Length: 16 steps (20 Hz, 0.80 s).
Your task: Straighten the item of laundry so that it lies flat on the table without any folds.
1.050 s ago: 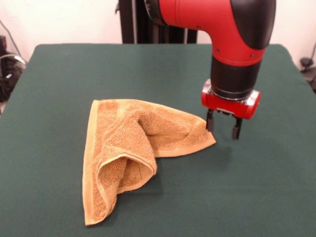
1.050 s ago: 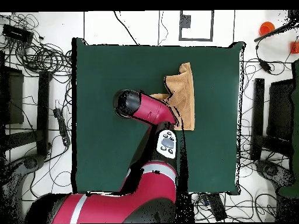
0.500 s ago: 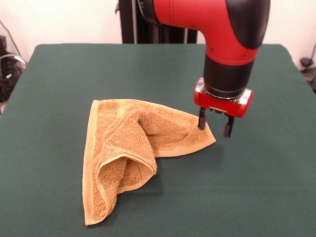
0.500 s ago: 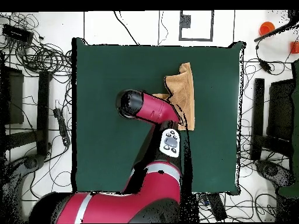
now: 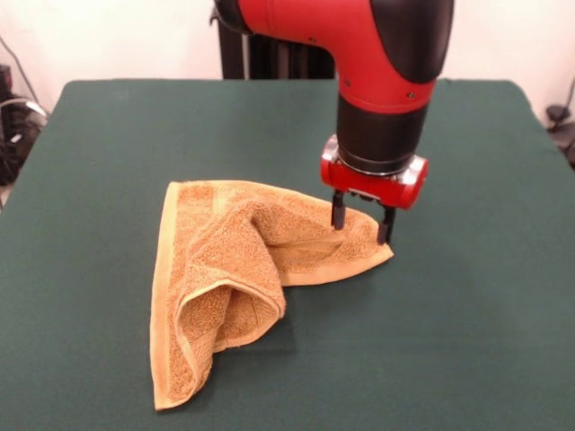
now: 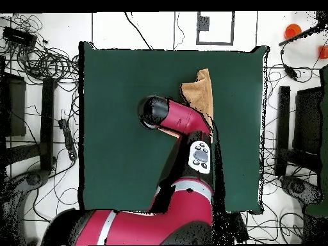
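Golden-orange terry cloth is what you have on the dark green felt-covered surface (image 5: 108, 135): a small towel (image 5: 243, 269), crumpled and folded over itself into a rough triangle. From the front, you see one point of it lying flat toward the right, a broad upper edge running across the top, and a long edge dropping to a corner near the bottom of the frame. A thick fold rises in the middle and curls over at the lower left, forming an open loop with shadow inside. A paler woven band follows the left edge and the lower right edge. The towel sits left of centre in the front view; overhead, you find it (image 6: 200, 96) in the upper right part of the surface, partly hidden by the arm.

Your red and black arm's gripper (image 5: 361, 224) stands over the towel's right-hand point. Its two dark fingers (image 5: 339, 215) are spread apart, pointing down, one either side of that corner, holding nothing.
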{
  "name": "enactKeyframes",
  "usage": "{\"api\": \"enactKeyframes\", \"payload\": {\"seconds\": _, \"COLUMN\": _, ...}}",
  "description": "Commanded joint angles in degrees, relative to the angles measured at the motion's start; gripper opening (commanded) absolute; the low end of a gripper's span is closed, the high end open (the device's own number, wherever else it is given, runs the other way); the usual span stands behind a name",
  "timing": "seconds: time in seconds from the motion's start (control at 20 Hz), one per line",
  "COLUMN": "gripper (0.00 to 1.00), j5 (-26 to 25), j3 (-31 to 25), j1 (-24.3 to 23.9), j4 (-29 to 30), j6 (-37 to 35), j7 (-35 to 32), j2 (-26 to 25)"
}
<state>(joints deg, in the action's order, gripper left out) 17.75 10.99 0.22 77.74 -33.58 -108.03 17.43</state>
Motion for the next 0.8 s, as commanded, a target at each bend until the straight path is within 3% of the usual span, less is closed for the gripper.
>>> {"api": "enactKeyframes", "payload": {"seconds": 0.05, "gripper": 1.00, "j5": -2.2, "j3": -3.1, "j1": 0.3, "j4": 0.6, "j6": -3.6, "j7": -6.0, "j2": -1.0}}
{"api": "enactKeyframes", "payload": {"seconds": 0.3, "gripper": 1.00, "j5": -1.9, "j3": -4.8, "j1": -0.1, "j4": 1.8, "j6": -0.3, "j7": -6.1, "j2": -1.3}}
{"api": "enactKeyframes", "payload": {"seconds": 0.35, "gripper": 0.00, "j5": -1.9, "j3": -5.3, "j1": -0.3, "j4": 2.3, "j6": 0.8, "j7": -5.8, "j2": -1.3}}
{"api": "enactKeyframes", "payload": {"seconds": 0.55, "gripper": 0.00, "j5": -0.2, "j3": -4.5, "j1": 0.2, "j4": 3.0, "j6": 2.2, "j7": -9.5, "j2": -1.8}}
{"api": "enactKeyframes", "payload": {"seconds": 0.8, "gripper": 0.00, "j5": -0.8, "j3": -4.5, "j1": 0.3, "j4": 3.2, "j6": 1.3, "j7": -8.5, "j2": -1.3}}
